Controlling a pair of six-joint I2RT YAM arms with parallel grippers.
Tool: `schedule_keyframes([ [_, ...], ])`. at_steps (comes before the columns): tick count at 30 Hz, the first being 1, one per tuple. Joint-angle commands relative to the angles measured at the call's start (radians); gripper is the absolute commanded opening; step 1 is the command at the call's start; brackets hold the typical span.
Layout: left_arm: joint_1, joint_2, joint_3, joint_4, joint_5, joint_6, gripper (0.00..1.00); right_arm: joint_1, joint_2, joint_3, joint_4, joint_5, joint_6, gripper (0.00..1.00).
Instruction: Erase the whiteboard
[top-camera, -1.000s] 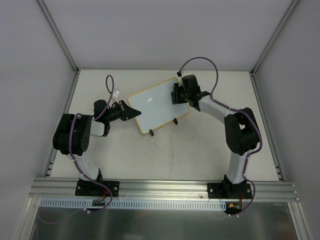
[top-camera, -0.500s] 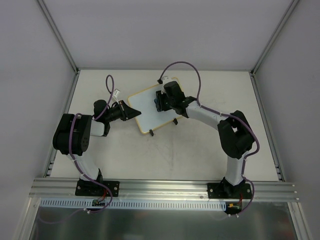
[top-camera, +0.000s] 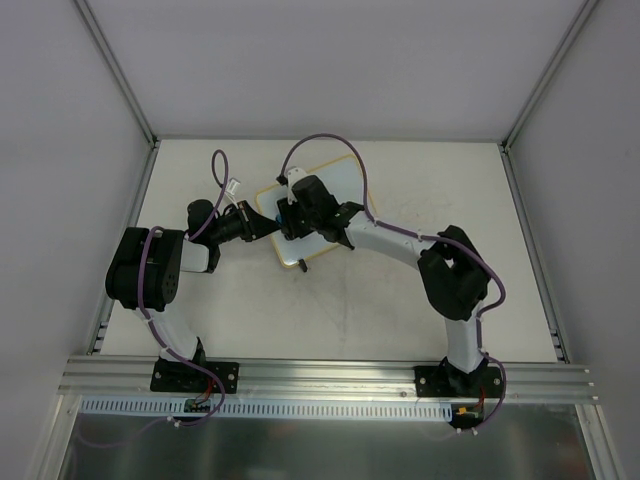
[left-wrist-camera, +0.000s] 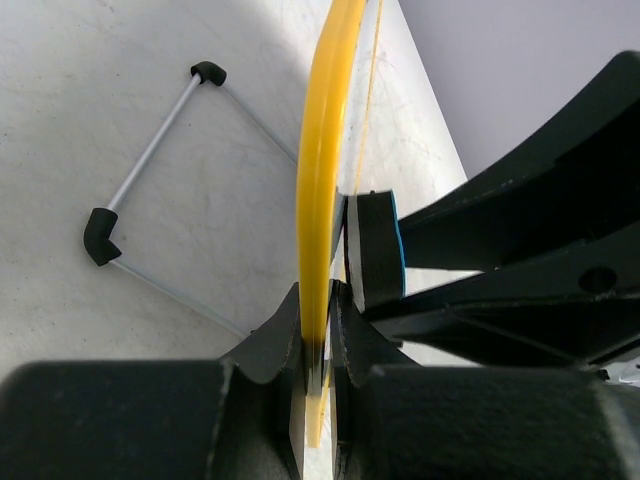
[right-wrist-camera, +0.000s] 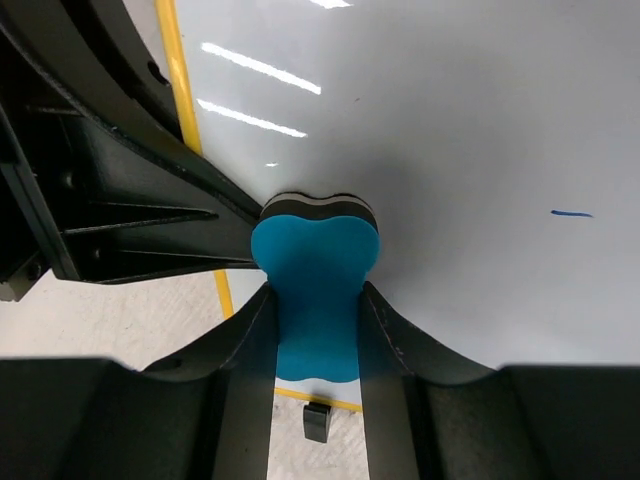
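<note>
The whiteboard (top-camera: 340, 180), white with a thin yellow frame, lies at the middle back of the table. My left gripper (top-camera: 268, 224) is shut on its left edge; the left wrist view shows the yellow frame (left-wrist-camera: 318, 200) pinched between the jaws. My right gripper (top-camera: 290, 218) is shut on a blue eraser (right-wrist-camera: 315, 285) and presses it on the board's left part, close to the left gripper. The eraser also shows in the left wrist view (left-wrist-camera: 375, 250). A short blue mark (right-wrist-camera: 571, 213) sits on the white surface (right-wrist-camera: 450, 150) to the eraser's right.
A black clip foot (right-wrist-camera: 317, 420) sits at the board's near edge. This foot (top-camera: 301, 266) shows in the top view. Purple cables loop above both arms. Grey walls and metal posts ring the table (top-camera: 400, 300).
My right gripper has swept the eraser leftwards across the board, from its right edge to near the left gripper. The left arm and the board have stayed put.
</note>
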Motion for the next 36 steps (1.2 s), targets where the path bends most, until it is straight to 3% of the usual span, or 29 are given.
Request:
schedule_keyframes([
  [1,0.018,0.011,-0.009,-0.061,-0.168,0.069,0.0,-0.032,0.02,0.05,-0.038,0.034,-0.002,0.0],
  [13,0.018,0.009,-0.012,-0.058,-0.167,0.069,0.0,-0.239,0.045,0.109,-0.117,0.013,-0.003,0.0],
  [24,0.018,0.008,-0.012,-0.055,-0.17,0.067,0.0,-0.377,0.013,0.027,-0.121,-0.04,0.017,0.0],
  [31,0.018,0.009,-0.01,-0.056,-0.17,0.067,0.0,-0.338,0.02,0.049,-0.117,-0.055,-0.005,0.0],
  [36,0.018,0.011,-0.01,-0.056,-0.168,0.067,0.0,-0.223,0.036,0.079,-0.118,-0.026,-0.015,0.0],
])
